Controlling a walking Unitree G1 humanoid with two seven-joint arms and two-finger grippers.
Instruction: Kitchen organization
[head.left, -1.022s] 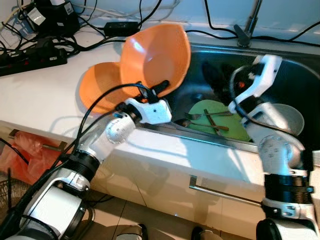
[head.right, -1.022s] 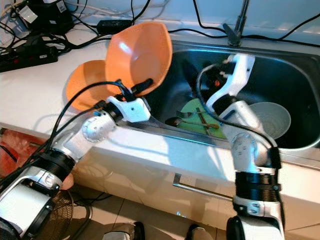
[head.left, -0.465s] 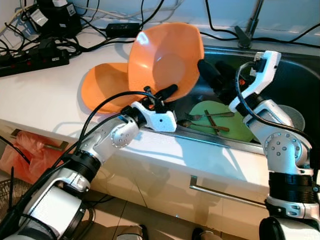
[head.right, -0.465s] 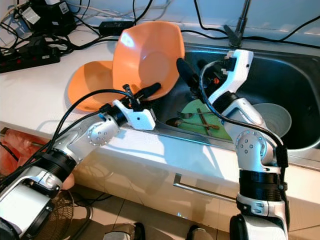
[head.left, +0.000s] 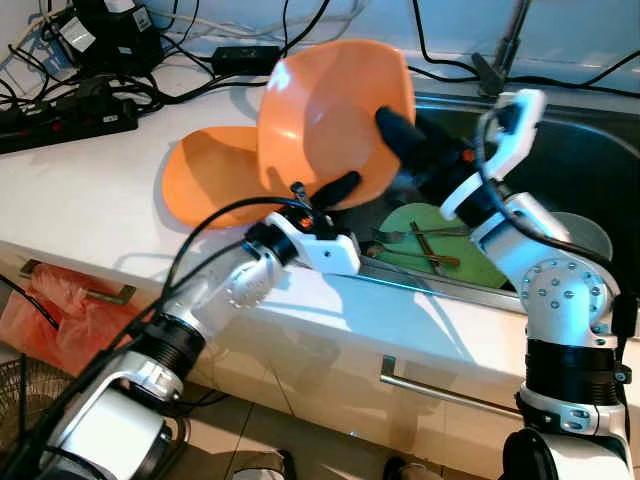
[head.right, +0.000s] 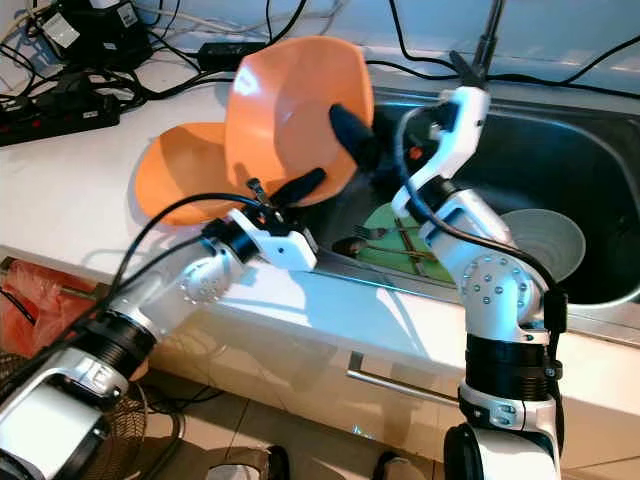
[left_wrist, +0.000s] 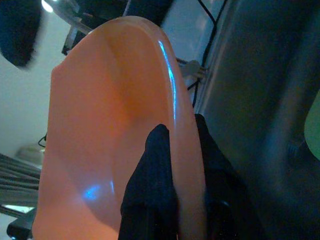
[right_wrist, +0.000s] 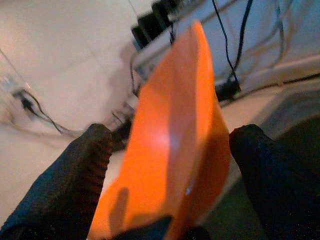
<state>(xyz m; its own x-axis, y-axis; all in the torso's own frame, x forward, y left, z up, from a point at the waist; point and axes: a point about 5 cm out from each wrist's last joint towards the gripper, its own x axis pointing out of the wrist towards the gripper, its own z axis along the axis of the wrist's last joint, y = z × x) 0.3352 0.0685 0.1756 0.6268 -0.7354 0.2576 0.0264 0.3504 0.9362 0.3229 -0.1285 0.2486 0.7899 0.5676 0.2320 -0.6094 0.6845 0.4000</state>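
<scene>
two grippers meet on an orange bowl (head.left: 335, 120) above the sink's (head.left: 590, 170) left edge.

the left gripper (head.left: 335, 190) pinches the tilted bowl's lower rim, one finger either side; the right gripper (right_wrist: 175, 165) is spread wide, straddling the bowl's rim. a second orange bowl (head.left: 205, 180) rests on the white counter (head.left: 90, 200) beside it; a green plate (head.left: 450, 250) with cutlery lies in the sink.
</scene>
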